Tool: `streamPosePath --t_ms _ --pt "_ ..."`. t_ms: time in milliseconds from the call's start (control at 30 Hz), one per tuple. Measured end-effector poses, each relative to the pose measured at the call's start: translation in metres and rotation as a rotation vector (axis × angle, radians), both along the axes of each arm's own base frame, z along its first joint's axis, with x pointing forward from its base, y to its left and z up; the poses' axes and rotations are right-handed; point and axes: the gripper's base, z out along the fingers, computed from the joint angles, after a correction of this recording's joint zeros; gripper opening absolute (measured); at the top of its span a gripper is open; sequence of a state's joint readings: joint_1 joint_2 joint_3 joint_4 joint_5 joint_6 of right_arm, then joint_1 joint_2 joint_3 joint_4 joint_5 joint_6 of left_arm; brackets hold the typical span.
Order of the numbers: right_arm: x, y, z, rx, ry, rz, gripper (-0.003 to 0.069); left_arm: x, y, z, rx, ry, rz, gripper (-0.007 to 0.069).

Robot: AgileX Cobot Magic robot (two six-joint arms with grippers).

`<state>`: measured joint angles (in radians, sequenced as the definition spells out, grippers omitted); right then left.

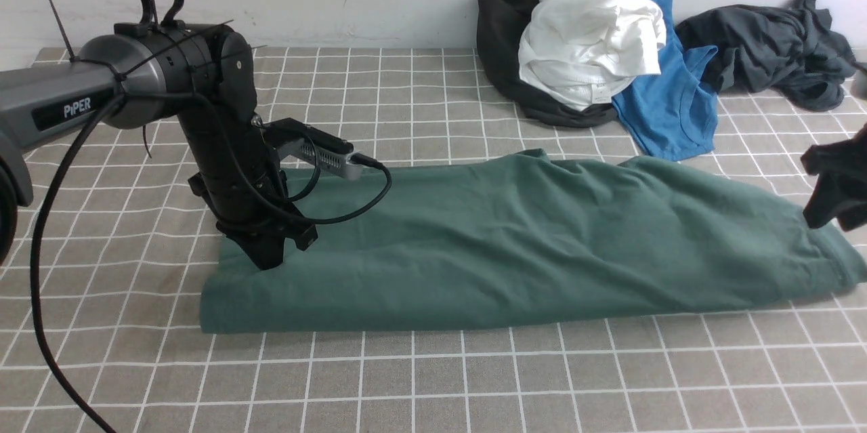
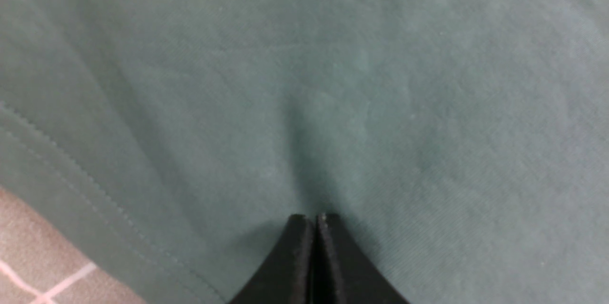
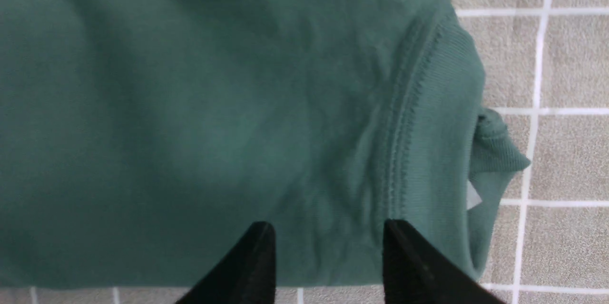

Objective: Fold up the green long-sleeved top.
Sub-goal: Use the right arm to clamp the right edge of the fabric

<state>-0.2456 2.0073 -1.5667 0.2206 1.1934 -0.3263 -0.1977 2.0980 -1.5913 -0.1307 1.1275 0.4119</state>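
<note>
Green long-sleeved top (image 1: pixel 515 243) lies on the checked tablecloth (image 1: pixel 433 379) as a long band, already narrowed. Its long axis runs left to right across the middle of the front view.

**Ends.** The stitched hem (image 2: pixel 71 166) is at the left end and the ribbed collar (image 3: pixel 428 118) at the right end.

**Left gripper** (image 1: pixel 267 260), at the left of the frame, points down onto the hem end, set in from the edge. In the left wrist view, the left gripper (image 2: pixel 314 218) has its jaws pressed together. A crease in the cloth runs straight into the tips, so it appears to pinch a small ridge of fabric.

**Right gripper** (image 1: pixel 823 216), at the right edge of the frame, stands at the collar end. In the right wrist view, the right gripper (image 3: pixel 328 228) has its jaws spread, with cloth showing between them just beside the collar seam. It grasps nothing.

**Coming move.** Each arm is nearest its own end of the band. The next fold probably turns on this axis, one end being carried along it toward the other.

**Writing.**
- "PiPER" (image 1: pixel 76 110) is printed in white on the left arm.
- A small white tag (image 3: pixel 472 197) shows at the collar; any text on it is unreadable.

**Background.** A heap of white, black, blue and dark grey clothes (image 1: pixel 596 47) lies in the upper right, apart from the top.
</note>
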Motion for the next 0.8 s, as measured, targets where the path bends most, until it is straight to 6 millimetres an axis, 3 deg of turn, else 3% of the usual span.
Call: streamPosePath --t_ms 133,300,400,633,733,800 --pt "0.005 -0.009 -0.016 -0.042 0.000 -0.027 0.0477 0.000 0.000 0.000 -0.001 -0.002 -0.014 -0.0008" --pt "0.012 -0.014 -0.041 -0.070 0.016 -0.032 0.0547 0.000 0.000 0.000 -0.002 -0.002 -0.014 -0.0008" --pt "0.015 -0.015 -0.057 -0.068 0.037 -0.044 0.0551 0.000 0.000 0.000 -0.002 -0.002 -0.014 -0.0008" --pt "0.016 -0.016 -0.061 -0.072 0.043 -0.044 0.0543 0.000 0.000 0.000 -0.004 -0.003 -0.013 -0.0008" --pt "0.016 -0.016 -0.061 -0.073 0.042 -0.043 0.0501 0.000 0.000 0.000 -0.004 -0.003 -0.013 -0.0008" --pt "0.017 -0.016 -0.061 -0.077 0.039 -0.043 0.0405 0.000 0.000 0.000 -0.004 -0.003 -0.013 -0.0008"
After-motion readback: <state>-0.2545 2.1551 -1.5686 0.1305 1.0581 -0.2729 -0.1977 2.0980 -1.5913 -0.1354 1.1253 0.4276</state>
